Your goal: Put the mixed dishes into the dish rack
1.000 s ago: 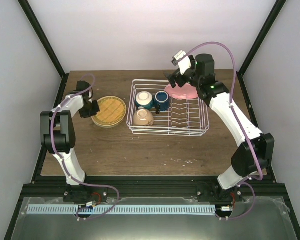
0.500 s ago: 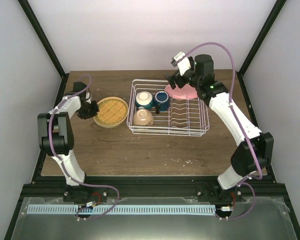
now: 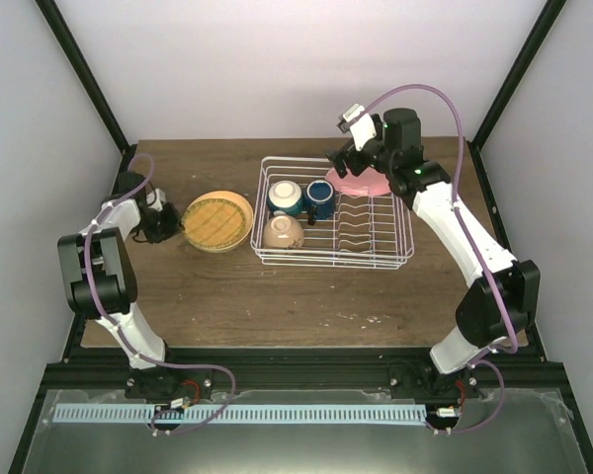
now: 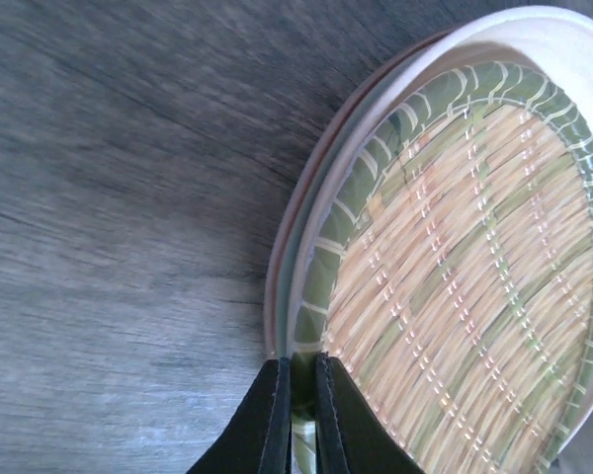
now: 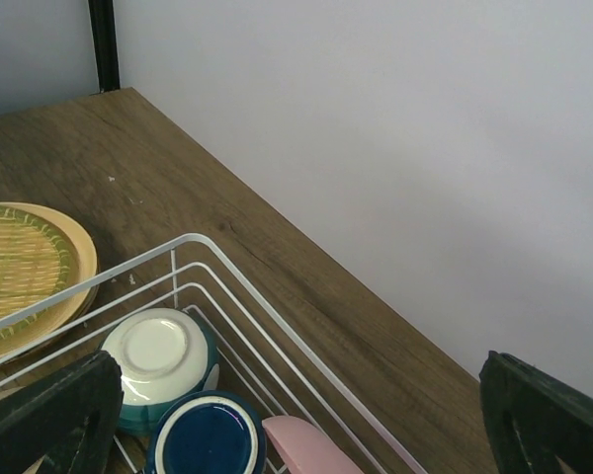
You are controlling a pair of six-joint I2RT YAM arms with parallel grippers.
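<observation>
The left arm is swung further left than a second ago, the left gripper (image 4: pixel 298 363) clamped on the woven plate's (image 3: pixel 217 219) rim, this top dish of a stack still left of the rack (image 3: pixel 405 259), while the right gripper (image 3: pixel 341 156) is held apart over the rack's far side.

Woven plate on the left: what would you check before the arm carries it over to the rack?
1. Left fingers pinching the rim of the woven plate: ok.
2. Middle slots of the rack free: ok.
3. Cream bowl, white-and-blue bowl and mug already inside: ok.
4. Pink plate standing in a slot: cannot tell, partly hidden.
5. Right fingers open, holding nothing: ok.
</observation>
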